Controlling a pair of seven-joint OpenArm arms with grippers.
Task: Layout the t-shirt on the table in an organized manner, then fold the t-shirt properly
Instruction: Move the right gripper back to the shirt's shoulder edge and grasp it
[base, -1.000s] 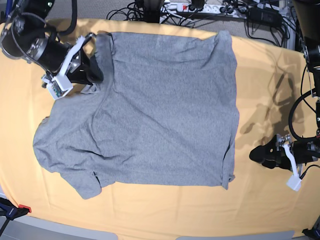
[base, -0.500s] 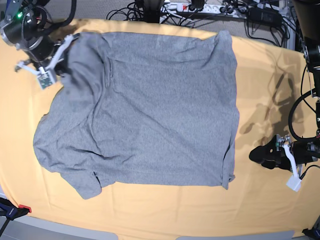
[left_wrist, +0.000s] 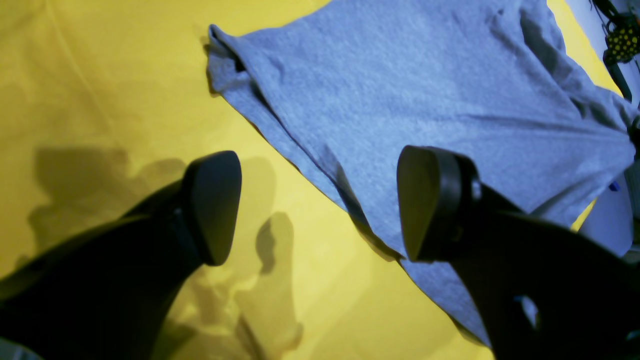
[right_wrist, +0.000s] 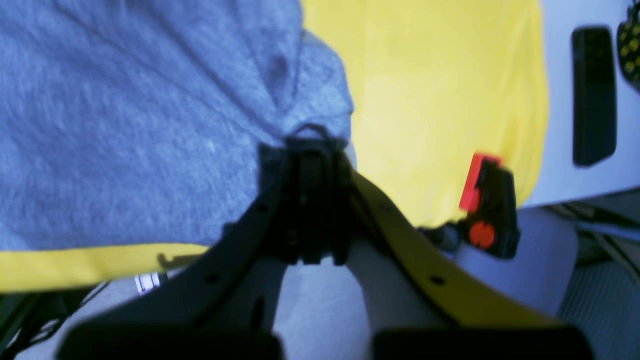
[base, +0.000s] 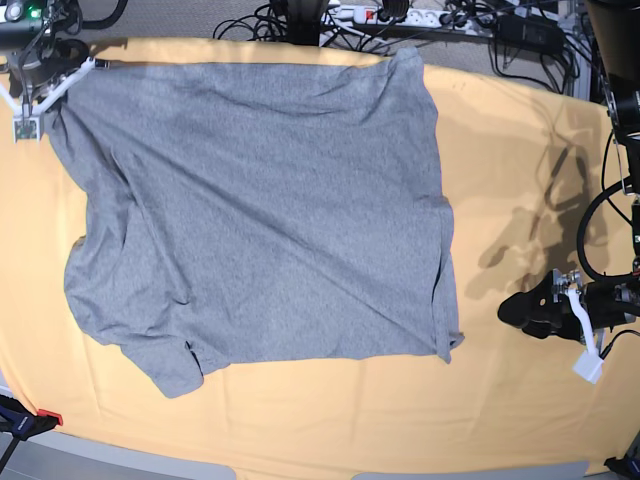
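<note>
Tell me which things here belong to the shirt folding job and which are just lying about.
Job: t-shirt; table; right gripper, shut on the shirt's corner; left gripper, open over the table.
Lying about: power strip and cables behind the table; red clamp.

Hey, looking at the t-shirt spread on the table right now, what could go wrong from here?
The right pincer is shut on a bunched corner of the t-shirt at the table edge; pulling further may drag fabric off. The near sleeve looks folded over and may crease in. The open left pincer hangs apart from the shirt, so nothing anchors that side.
</note>
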